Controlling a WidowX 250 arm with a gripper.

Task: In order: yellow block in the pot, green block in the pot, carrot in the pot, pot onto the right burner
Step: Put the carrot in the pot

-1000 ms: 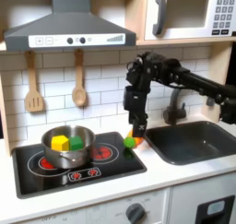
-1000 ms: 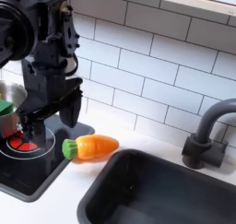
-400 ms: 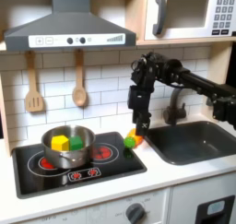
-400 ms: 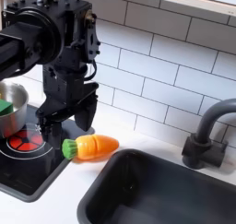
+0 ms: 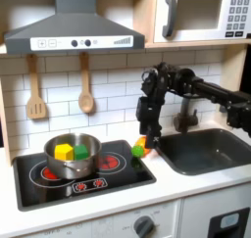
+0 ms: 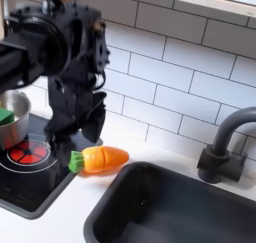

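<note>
One item awaits loading: the carrot (image 6: 101,159) lies flat on the tabletop at lower centre of the second exterior view, long axis left-right, green tip leftward. The tool (image 6: 82,133), fingers spread and empty, hangs just above that tip.
</note>
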